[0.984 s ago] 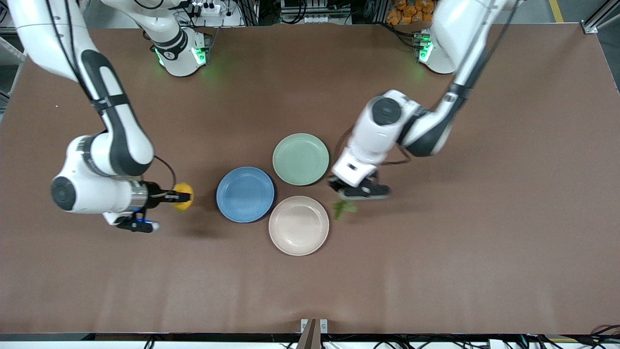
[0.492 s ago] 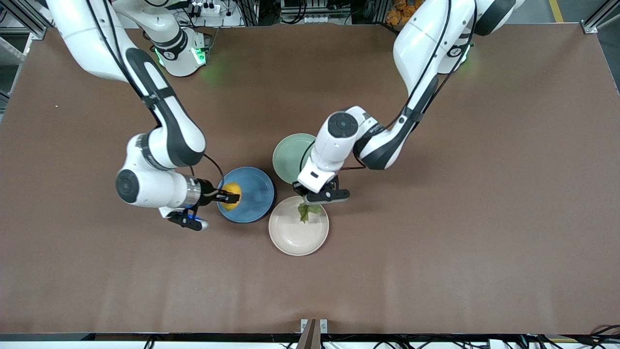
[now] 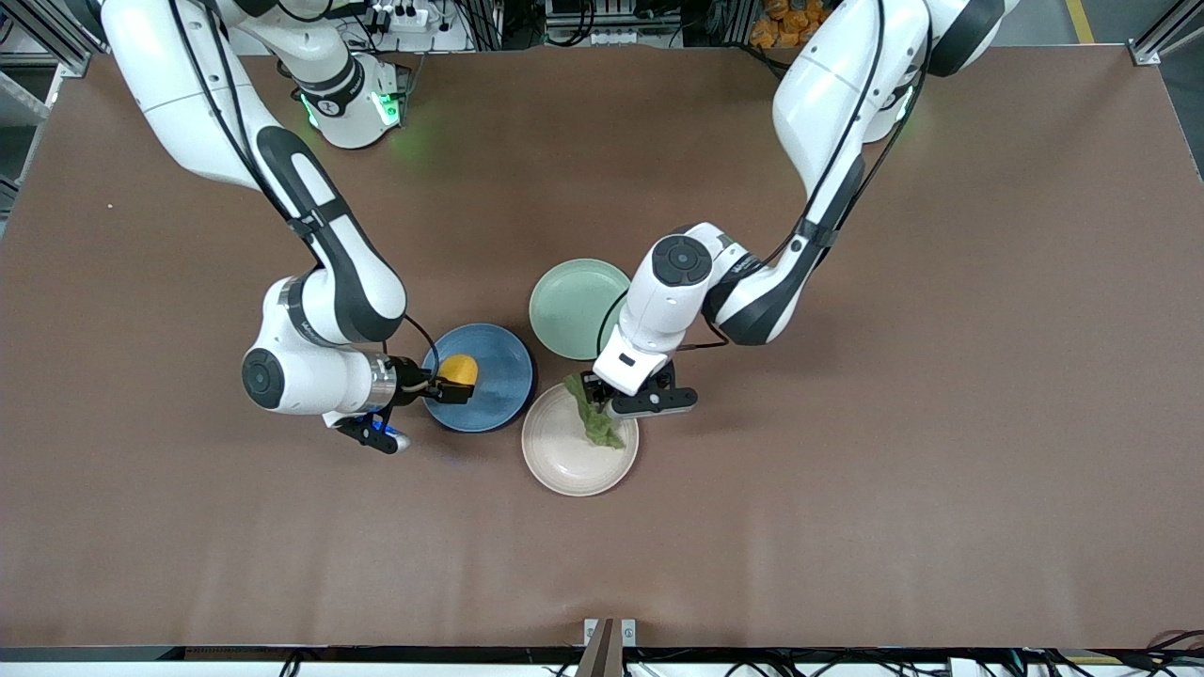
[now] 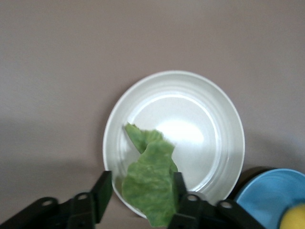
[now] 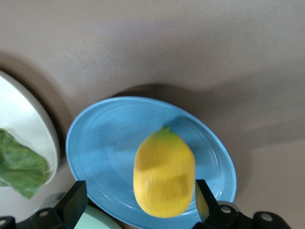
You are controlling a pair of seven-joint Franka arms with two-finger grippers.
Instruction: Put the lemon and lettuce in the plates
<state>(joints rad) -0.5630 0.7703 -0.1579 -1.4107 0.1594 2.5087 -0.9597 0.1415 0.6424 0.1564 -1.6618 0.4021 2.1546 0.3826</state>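
Note:
The lemon [image 3: 458,369] lies on the bright blue plate [image 3: 499,376], at the rim toward the right arm's end. My right gripper [image 3: 450,385] is open around it; in the right wrist view the lemon [image 5: 164,174] sits between the spread fingers of the right gripper [image 5: 140,202], with a gap on one side. The lettuce [image 3: 593,418] hangs over the beige-pink plate [image 3: 564,461], partly over its rim. My left gripper [image 3: 594,400] is open over that rim. In the left wrist view the lettuce [image 4: 150,183] hangs between the fingers of the left gripper [image 4: 142,193], over the plate [image 4: 209,114].
A pale green plate [image 3: 569,306] lies close to the other two, farther from the front camera, and the left arm's wrist covers part of it. Bare brown table [image 3: 847,527] lies all around the three plates.
Both arms carried their loads over the plates. Both grippers have opened. The lemon now rests on the blue plate and the lettuce still hangs over the beige-pink plate.

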